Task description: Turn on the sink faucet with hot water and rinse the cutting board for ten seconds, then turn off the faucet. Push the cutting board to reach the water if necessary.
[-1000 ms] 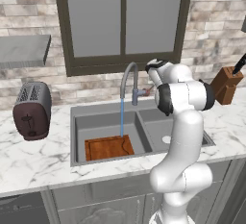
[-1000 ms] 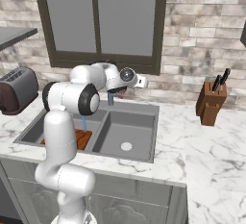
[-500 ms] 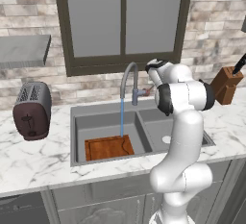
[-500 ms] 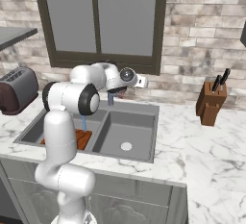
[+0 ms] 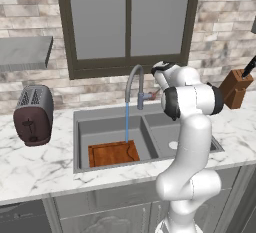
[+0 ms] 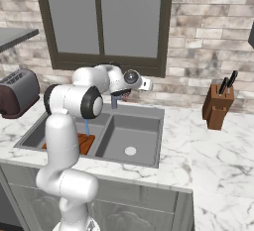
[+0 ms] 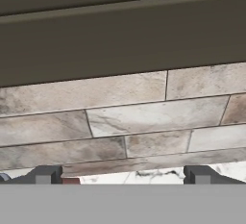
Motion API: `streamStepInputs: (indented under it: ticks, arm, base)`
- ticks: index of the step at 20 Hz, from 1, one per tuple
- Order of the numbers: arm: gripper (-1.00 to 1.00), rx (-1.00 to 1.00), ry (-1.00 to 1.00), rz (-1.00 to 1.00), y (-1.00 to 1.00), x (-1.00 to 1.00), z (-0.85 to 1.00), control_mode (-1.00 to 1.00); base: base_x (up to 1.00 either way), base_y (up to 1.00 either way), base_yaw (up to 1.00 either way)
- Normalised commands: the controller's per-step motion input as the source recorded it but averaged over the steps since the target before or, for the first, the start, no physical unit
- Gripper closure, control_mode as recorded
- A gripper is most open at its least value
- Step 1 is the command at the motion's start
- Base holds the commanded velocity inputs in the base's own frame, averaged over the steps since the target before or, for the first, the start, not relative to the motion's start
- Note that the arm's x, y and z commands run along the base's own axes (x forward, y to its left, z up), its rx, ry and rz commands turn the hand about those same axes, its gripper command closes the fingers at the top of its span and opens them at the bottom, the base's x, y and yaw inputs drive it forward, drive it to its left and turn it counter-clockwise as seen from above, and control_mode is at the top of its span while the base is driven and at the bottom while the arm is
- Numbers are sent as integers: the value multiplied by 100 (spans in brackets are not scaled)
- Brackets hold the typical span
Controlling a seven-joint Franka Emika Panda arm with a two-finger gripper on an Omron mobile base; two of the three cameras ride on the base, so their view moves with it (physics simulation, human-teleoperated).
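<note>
Sink: grey sink (image 5: 112,122) with two bowls, set in the white marble worktop (image 5: 35,162).
Left bowl: cutting board (image 5: 113,153) lies flat on the bottom, near the front wall.
Right bowl: round drain (image 6: 130,150) in the floor.
Water: thin blue water (image 5: 126,122) falls straight from the sink faucet (image 5: 134,84) onto the back edge of the board.
Arm: white arm bends over the right bowl and reaches back to the faucet, near its small side lever (image 5: 151,95).
Claw: claw (image 7: 122,174) is wide open, holding nothing; its tips point at the brick wall (image 7: 144,122) under the window frame (image 7: 120,35).
Nearby: toaster (image 5: 33,114) left of the sink, knife block (image 6: 218,105) far to the right.
Change: nothing has moved since the earlier pictures; arm, board and water are the same.
</note>
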Motion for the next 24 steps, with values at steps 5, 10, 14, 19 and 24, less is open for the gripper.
streamStepInputs:
  ticks: [5,10,14,19,24]
  arm:
    - [-100,0,0,0,0,0,0,-100]
    - [-100,0,0,0,0,0,0,-100]
    - [-100,0,0,0,0,0,0,-100]
    - [-100,0,0,0,0,0,0,-100]
    - [-100,0,0,0,0,0,0,-100]
  base:
    - [0,0,0]
    - [0,0,0]
    - [0,0,0]
    - [0,0,0]
    - [0,0,0]
